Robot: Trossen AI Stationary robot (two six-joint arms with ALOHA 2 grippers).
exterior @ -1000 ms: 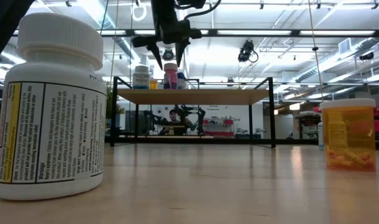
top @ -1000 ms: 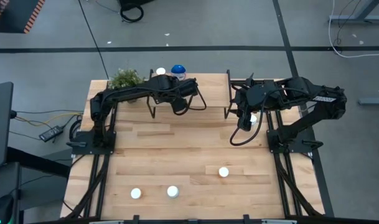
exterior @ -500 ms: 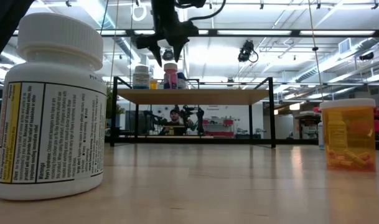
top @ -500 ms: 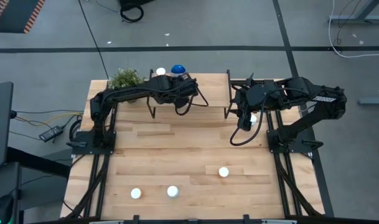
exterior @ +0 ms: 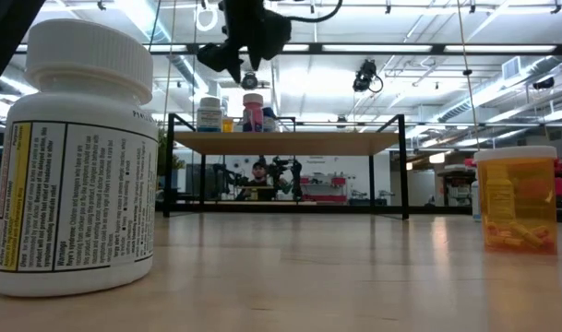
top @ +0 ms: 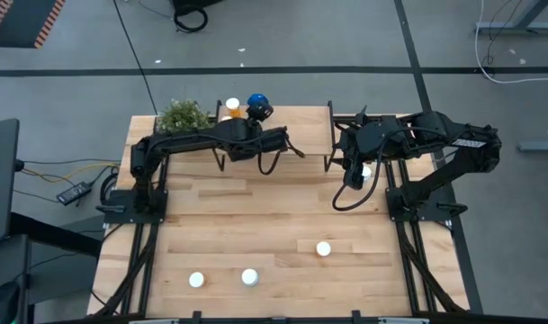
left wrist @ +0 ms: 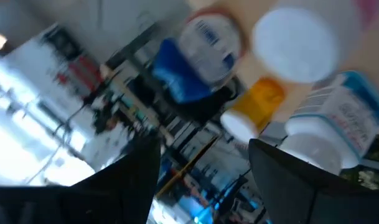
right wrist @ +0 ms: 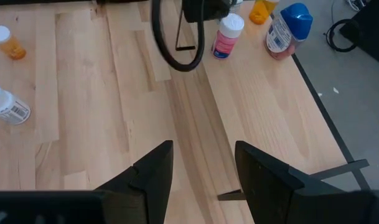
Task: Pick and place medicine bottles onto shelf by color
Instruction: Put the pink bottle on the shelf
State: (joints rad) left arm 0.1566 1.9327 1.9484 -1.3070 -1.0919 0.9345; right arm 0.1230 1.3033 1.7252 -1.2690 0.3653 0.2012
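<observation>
The shelf (exterior: 285, 143) stands at the table's far edge. On its left part stand a bluish-white bottle (exterior: 209, 113), an orange bottle (exterior: 227, 123) and a pink bottle (exterior: 253, 112). The blue-lidded bottle (top: 255, 101) stands by them. My left gripper (exterior: 234, 57) is open and empty, above the pink bottle and clear of it. In its wrist view (left wrist: 205, 144) it looks past the bottles. My right gripper (top: 353, 178) hangs open and empty by the shelf's right end, and it also shows in its own wrist view (right wrist: 203, 146).
Three white-capped bottles stand on the near half of the table (top: 196, 280), (top: 249, 277), (top: 323, 249), among them a white one (exterior: 77, 157) and an orange one (exterior: 516, 198). Another white cap (top: 366, 171) shows by my right gripper. A green plant (top: 182, 115) stands left of the shelf.
My left gripper, open throughout, has risen from just above the pink bottle's cap. It has tipped and swung toward the table's far edge. The pink bottle has stayed upright on the shelf.
</observation>
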